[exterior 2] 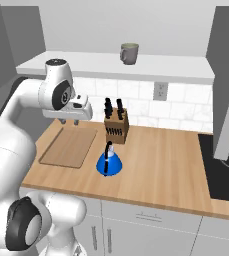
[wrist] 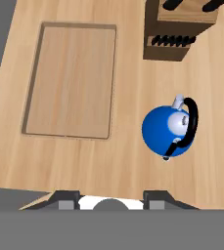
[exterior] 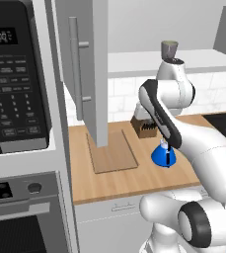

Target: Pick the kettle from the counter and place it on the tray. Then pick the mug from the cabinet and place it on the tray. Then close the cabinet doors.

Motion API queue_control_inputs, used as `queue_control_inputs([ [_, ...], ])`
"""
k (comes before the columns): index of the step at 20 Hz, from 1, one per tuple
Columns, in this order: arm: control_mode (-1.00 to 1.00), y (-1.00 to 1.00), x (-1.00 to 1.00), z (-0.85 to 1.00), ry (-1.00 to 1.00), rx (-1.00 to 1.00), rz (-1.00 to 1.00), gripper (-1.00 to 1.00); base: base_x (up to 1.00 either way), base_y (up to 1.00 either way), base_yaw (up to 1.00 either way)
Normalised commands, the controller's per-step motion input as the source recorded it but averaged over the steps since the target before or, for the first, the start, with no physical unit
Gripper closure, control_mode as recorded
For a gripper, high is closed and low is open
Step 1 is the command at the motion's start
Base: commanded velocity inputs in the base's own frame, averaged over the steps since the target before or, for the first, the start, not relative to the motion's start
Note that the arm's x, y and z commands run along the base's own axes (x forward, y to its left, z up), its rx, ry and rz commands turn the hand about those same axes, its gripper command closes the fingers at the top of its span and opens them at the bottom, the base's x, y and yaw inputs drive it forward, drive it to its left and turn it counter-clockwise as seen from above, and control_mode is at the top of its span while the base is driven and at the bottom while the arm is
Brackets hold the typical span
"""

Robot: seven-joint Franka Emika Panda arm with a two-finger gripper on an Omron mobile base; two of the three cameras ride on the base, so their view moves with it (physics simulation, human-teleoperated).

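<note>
On the counter [exterior 2: 171, 165] the kettle [wrist: 168, 128] sits free; your gripper [wrist: 111, 199], spread and empty, should centre over its handle [wrist: 190, 122].

A thin rectangular light-brown wooden tray [wrist: 69, 80] with a low rim lies at ten o'clock on the light wood countertop [wrist: 128, 161]. A bright blue dome-shaped kettle [wrist: 166, 129] with a black arched handle stands at three o'clock, apart from the tray. A brown wooden knife block [wrist: 174, 36] sits at one o'clock.
</note>
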Motion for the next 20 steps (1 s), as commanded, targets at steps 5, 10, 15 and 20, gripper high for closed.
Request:
queue_control_inputs([
  [5, -1.00, -0.11, -0.05, 0.00, 0.00, 0.00, 0.00, -1.00, 0.00, 0.00, 0.00],
  [10, -1.00, -0.47, -0.03, -0.14, 0.00, 0.00, -0.11, -1.00, 0.00, 0.00, 0.00],
  [15, -1.00, -0.30, -0.03, -0.20, 0.03, -0.01, -0.13, -1.00, 0.00, 0.00, 0.00],
  [20, -1.00, -0.05, 0.00, -0.09, 0.00, -0.01, 0.00, -1.00, 0.00, 0.00, 0.00],
])
